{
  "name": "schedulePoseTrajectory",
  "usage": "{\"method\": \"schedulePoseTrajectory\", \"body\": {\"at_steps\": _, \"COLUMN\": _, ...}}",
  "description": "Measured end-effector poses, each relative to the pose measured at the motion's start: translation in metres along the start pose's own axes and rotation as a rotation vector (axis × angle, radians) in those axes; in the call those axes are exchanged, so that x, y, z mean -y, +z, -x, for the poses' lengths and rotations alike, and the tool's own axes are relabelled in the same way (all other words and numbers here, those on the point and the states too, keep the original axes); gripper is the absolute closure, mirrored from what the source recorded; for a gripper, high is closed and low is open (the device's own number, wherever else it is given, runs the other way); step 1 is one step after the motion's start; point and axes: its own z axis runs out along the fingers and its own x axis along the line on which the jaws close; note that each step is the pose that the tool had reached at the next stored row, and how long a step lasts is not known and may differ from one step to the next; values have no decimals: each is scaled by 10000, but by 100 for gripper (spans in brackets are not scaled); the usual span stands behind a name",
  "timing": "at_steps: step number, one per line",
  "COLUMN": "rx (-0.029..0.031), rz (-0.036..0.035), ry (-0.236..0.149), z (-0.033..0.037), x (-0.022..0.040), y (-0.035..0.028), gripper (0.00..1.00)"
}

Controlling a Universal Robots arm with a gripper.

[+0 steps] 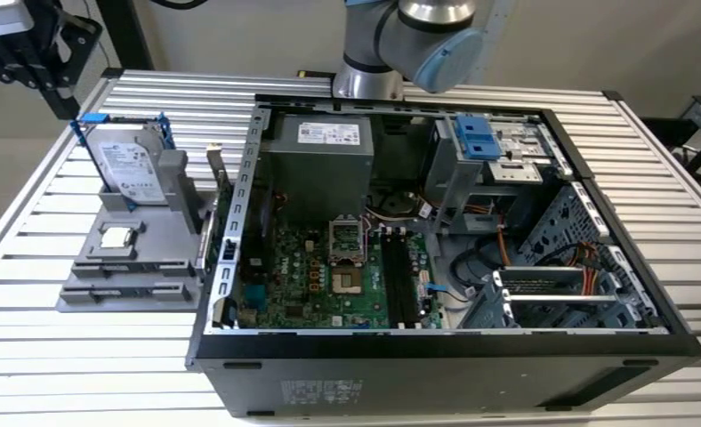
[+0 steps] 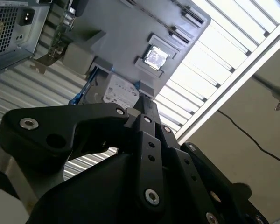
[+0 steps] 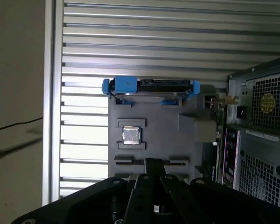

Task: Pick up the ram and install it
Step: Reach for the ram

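Claw (image 3: 151, 162) high over gray tray (image 3: 170, 135) (nose down)

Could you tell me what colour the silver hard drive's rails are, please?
They are bright blue plastic rails, best seen in the first wrist view.

On the grey holder's (image 1: 149, 267) side nearest the computer case (image 1: 446, 365), an expansion card stands edge-on to us. We see only a thin sliver of it and cannot make out its chips. The hard drive's (image 1: 131, 165) lower end sinks out of sight into the holder, and in the second wrist view the gripper (image 2: 144, 106) covers most of the drive. In the first wrist view the gripper hides the holder's end opposite the drive, and the picture's edge cuts off the case beside the holder. The markings on the processor chip (image 1: 116, 237), lying on the holder, are too small to tell. The arm (image 1: 410, 40) beyond the case runs out of frame.
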Motion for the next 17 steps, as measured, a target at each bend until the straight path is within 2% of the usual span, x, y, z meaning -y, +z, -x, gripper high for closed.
{"method": "schedulePoseTrajectory", "body": {"at_steps": 17, "rx": -9, "rz": 0, "ry": 1, "z": -10, "x": 430, "y": -17, "gripper": 100}}
